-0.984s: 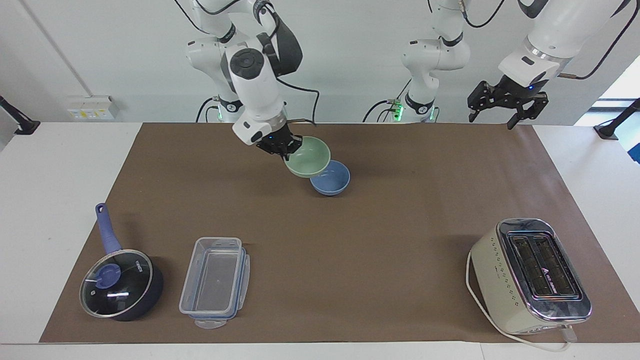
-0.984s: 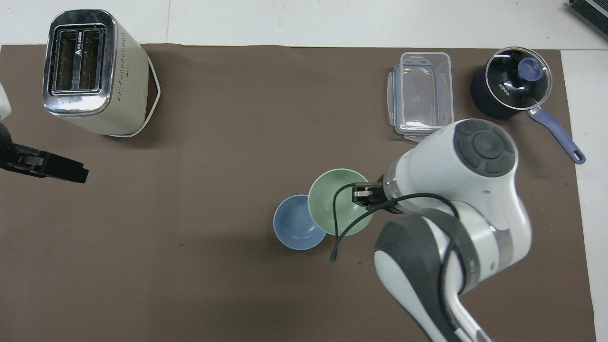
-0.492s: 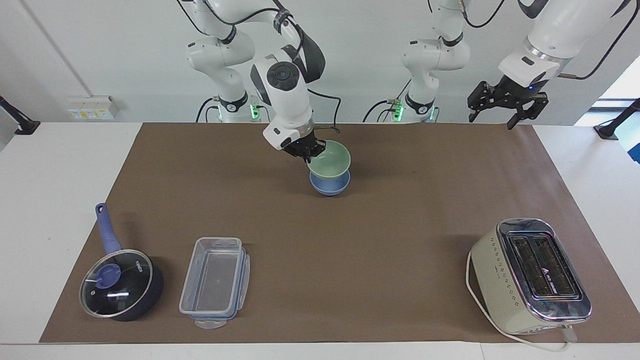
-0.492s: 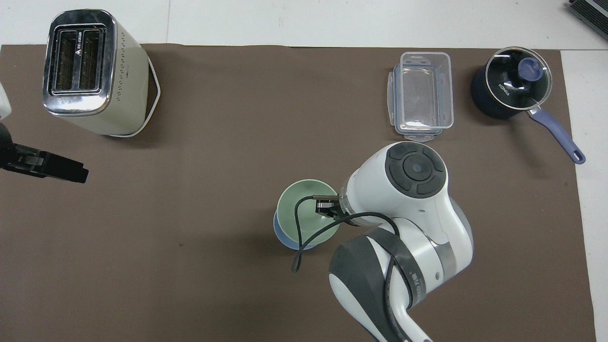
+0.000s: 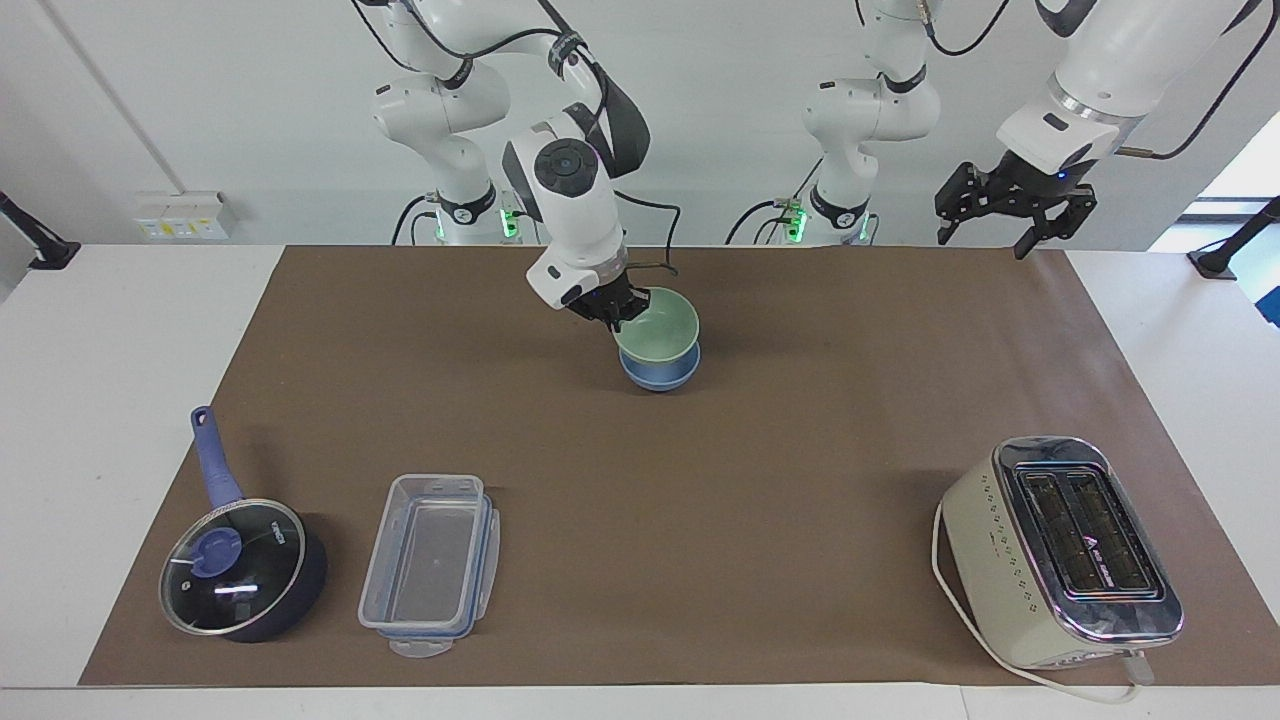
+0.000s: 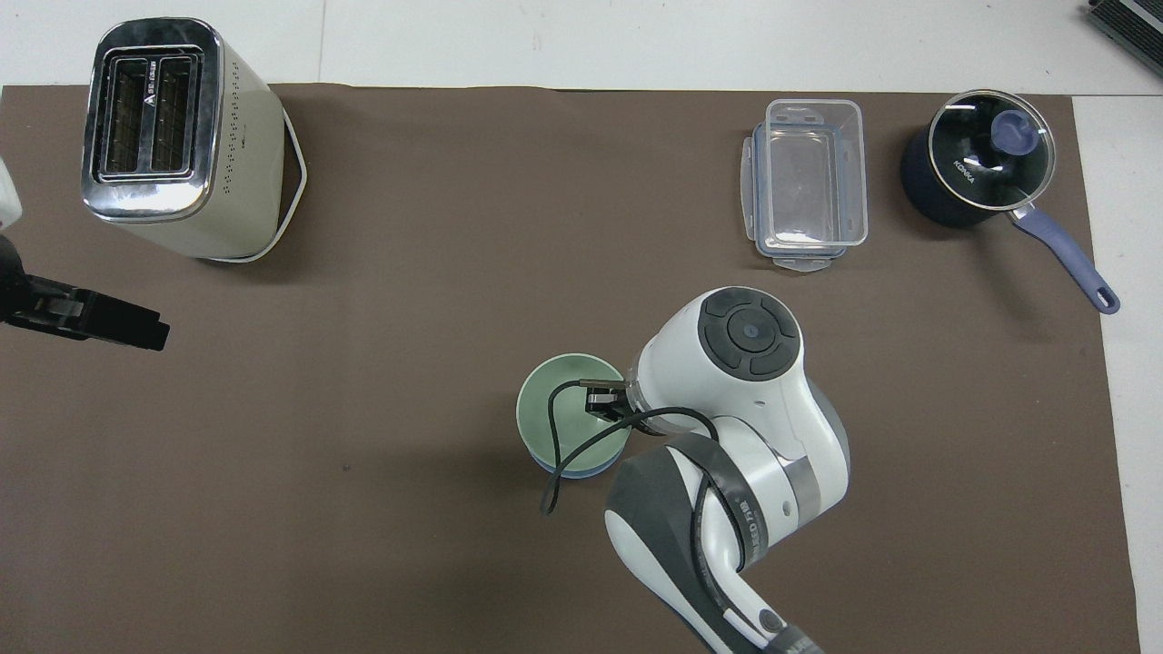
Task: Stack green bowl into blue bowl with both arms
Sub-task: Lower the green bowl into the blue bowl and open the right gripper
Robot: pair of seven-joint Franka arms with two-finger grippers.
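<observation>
Placement step: I have the R gripper (image 5: 617, 312) clamped on the green bowl (image 5: 660, 326) rim, bowl held above the blue bowl (image 5: 658, 373) mid-mat. L gripper (image 5: 1010, 208) waits, jaws wide, empty. Next, I judge: lower it into the blue bowl, release, lift straight up w/o dragging the stack.

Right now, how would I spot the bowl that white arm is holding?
Start at the brown mat and find its middle stretch near the robots, where the right gripper reaches down. It pinches the rim of the green bowl, held just above the blue bowl. It is the pale mint upper bowl.
</observation>
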